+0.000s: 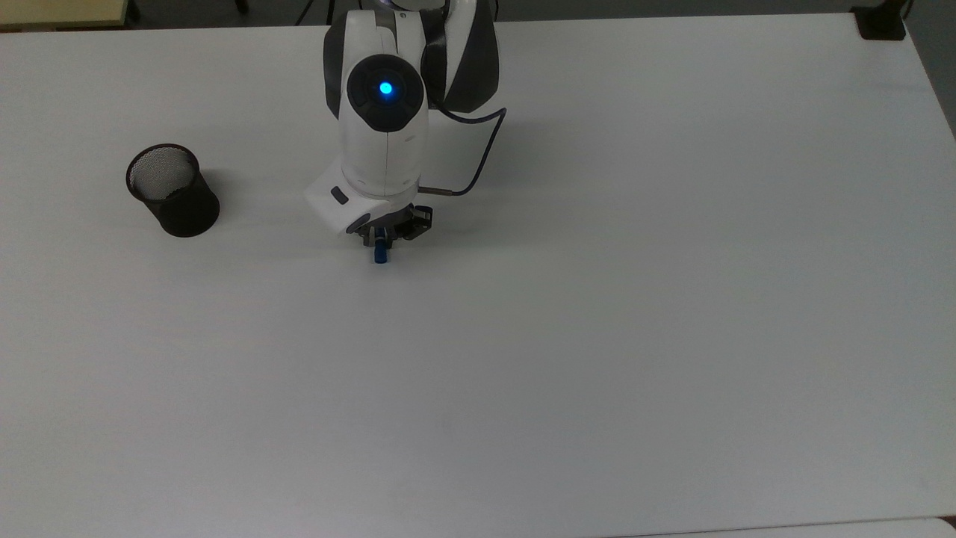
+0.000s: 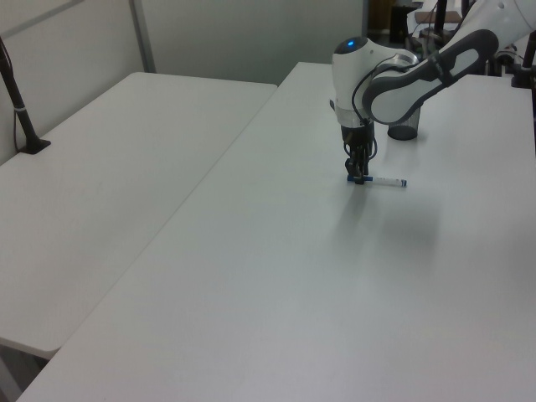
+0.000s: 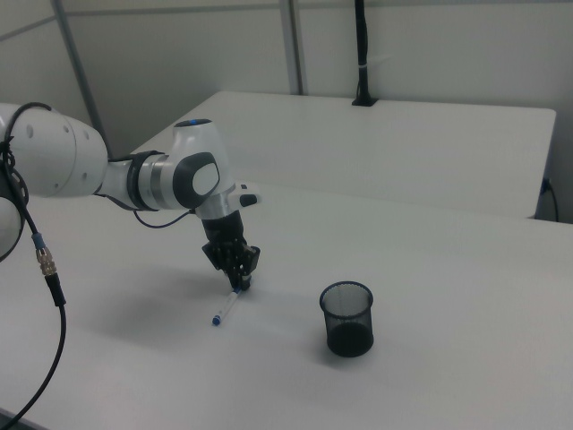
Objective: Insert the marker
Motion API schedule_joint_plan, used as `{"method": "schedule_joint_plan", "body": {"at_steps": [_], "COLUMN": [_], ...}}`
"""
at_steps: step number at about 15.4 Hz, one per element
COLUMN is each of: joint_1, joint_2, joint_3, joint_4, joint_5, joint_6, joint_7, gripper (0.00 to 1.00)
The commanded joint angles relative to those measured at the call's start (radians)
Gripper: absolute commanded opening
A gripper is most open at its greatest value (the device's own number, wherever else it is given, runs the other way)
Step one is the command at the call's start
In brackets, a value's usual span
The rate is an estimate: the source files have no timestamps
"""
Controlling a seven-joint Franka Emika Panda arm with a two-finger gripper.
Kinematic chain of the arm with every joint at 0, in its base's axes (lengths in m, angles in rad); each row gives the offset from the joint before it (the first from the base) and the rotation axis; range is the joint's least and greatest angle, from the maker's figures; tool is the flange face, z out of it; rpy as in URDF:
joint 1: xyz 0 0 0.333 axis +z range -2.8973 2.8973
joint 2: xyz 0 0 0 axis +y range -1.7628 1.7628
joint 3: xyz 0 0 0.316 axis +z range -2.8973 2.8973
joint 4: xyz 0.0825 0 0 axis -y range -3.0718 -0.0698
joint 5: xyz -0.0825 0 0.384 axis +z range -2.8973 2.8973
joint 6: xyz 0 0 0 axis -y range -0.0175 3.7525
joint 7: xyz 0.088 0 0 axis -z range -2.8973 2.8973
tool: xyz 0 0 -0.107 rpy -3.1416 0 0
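Observation:
The marker [image 1: 381, 255] lies flat on the white table [image 1: 597, 336]. Its blue cap end pokes out below my gripper [image 1: 382, 239] in the top view. My gripper is down at table height with its fingers drawn in against the marker near the cap end. In the left view the white barrel of the marker [image 2: 387, 181] extends to the right of my gripper [image 2: 360, 174]. In the right view the marker [image 3: 224, 309] runs down-left from my gripper [image 3: 240, 282]. The arm hides the rest of the barrel in the top view. The black mesh cup [image 1: 173, 190] stands upright toward the top view's left.
In the left view the mesh cup [image 2: 404, 130] sits behind the arm; in the right view the cup [image 3: 347, 320] stands to the right of the marker. A second white table [image 2: 109, 167] adjoins on the left view's left. A black post [image 3: 361, 54] is clamped to the far table.

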Motion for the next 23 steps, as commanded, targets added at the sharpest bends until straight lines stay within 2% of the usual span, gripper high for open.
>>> {"method": "schedule_joint_plan", "body": {"at_steps": [1, 7, 13, 16, 19, 23], "joint_1": [0.003, -0.019, -0.084, -0.164, -0.28, -0.356], "joint_2": [-0.013, -0.031, -0.119, -0.148, -0.156, -0.153], "joint_3": [-0.005, -0.007, -0.01, -0.013, -0.01, -0.013], "joint_4": [-0.023, 0.021, 0.053, 0.093, 0.145, 0.144], "joint_5": [-0.02, -0.006, -0.007, -0.007, -0.014, -0.018], "joint_6": [0.038, 0.038, 0.033, 0.036, 0.039, 0.142], "joint_7": [0.031, 0.034, 0.031, 0.031, 0.017, 0.002], "gripper": [0.2, 0.17, 0.17, 0.17, 0.18, 0.18]}}
